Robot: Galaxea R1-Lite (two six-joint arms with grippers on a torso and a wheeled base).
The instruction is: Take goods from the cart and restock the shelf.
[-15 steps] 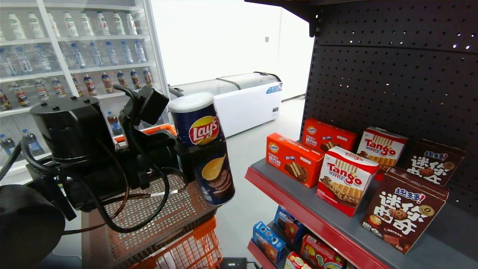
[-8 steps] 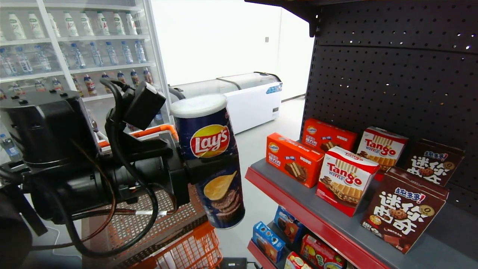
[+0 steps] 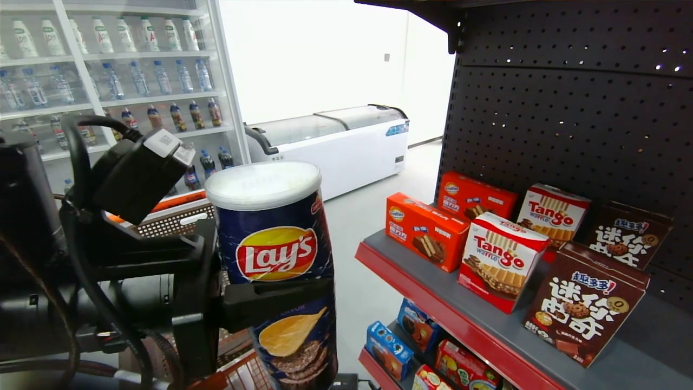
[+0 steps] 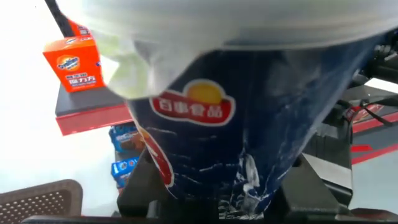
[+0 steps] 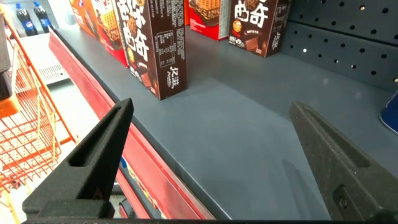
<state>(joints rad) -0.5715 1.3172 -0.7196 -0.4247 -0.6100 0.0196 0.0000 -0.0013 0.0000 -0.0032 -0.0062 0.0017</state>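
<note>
Left tool (image 3: 273,300) clamped on chip can (image 3: 270,238), red-yellow logo facing cam, held upright beside shelf (image 3: 422,300), above cart (image 3: 178,216); can's bottom cut off. Right tool (image 5: 211,124) wide open over bare shelf.

wall (image 3: 314,54) white | floor (image 3: 360,222) pale grey | chest freezer (image 3: 357,154) white | drinks cooler (image 3: 135,76) glass-fronted
</note>
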